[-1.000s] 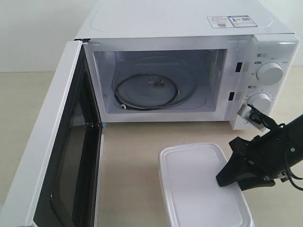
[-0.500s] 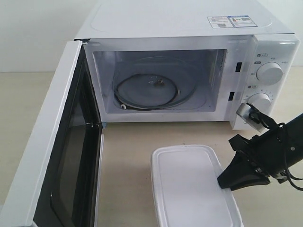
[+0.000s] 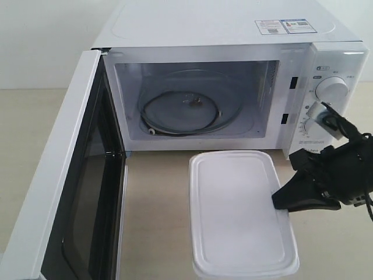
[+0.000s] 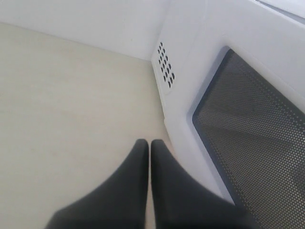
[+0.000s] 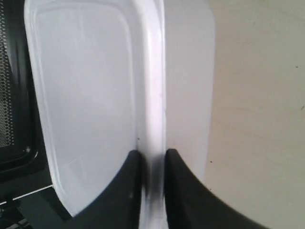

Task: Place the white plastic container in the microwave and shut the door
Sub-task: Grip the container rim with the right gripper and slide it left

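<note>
**One-sided rim grip may tip the box**

Your right gripper [image 5: 152,155] is clamped on one long-side rim of the white plastic container [image 3: 236,210], just in front of the open microwave [image 3: 233,35]. Held off-centre, it could sag and snag on entry. Its long axis points into the opening. Your left gripper [image 4: 148,145] has its jaws together, empty

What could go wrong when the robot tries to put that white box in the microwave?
1. The right gripper pinches only the thin rim on one side of the box. The box might tip or slip out.
2. The box's far end is close to the bottom edge of the opening of the microwave. It might bump that edge instead of sliding in.
</note>
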Controlling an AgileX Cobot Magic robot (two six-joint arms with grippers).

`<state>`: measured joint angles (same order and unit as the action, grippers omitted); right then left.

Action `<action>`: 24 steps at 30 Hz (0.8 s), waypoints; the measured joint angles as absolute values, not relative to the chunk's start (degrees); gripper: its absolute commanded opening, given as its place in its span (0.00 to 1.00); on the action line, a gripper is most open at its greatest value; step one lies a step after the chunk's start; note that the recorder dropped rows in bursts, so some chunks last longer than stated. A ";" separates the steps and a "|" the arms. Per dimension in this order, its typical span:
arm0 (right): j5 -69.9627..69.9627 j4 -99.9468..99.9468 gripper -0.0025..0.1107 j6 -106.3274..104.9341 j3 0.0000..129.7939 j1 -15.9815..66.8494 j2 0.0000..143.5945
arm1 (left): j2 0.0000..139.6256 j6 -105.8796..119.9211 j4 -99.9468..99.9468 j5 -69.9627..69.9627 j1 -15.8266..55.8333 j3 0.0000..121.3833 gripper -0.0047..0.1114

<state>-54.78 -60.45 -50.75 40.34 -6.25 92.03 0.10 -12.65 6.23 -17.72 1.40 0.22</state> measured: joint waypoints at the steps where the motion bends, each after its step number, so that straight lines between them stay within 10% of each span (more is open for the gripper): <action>1: -54.78 -60.86 0.02 -50.75 39.98 -6.25 90.57 | 0.10 -12.65 6.23 -17.72 1.40 0.22 0.07; 24: -47.10 -81.83 0.02 -59.32 23.99 9.60 69.20 | 0.10 -12.65 6.23 -17.72 1.40 0.22 0.07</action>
